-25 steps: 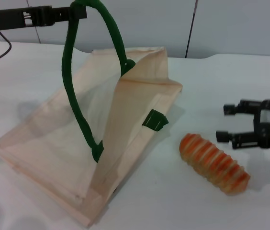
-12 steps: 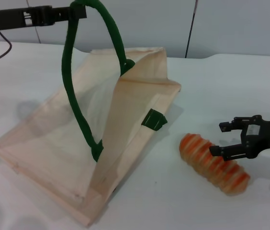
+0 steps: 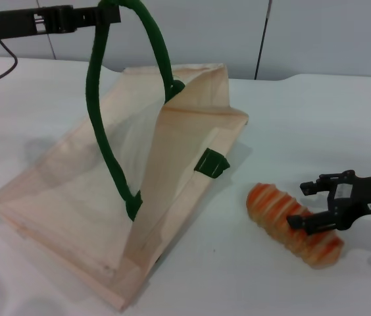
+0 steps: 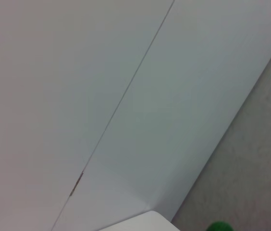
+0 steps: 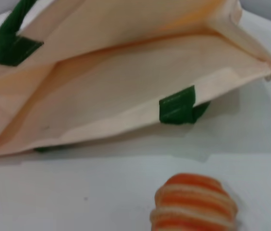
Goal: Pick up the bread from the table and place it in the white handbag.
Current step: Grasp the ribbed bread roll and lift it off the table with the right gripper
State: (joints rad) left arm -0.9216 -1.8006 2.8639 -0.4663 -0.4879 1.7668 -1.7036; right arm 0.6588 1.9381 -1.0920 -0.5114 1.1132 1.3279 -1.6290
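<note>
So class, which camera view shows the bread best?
The head view: the whole bread lies on the table with the right gripper open over it. The right wrist view shows one end; the left wrist view, none.

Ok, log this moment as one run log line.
phase: reach | right hand: open, close to bread on table | left hand: shut on handbag handle | white handbag: mouth open

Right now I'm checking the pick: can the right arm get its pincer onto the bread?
Probably yes: the right pincer is open, close to the bread on the table, with nothing between them.
</note>
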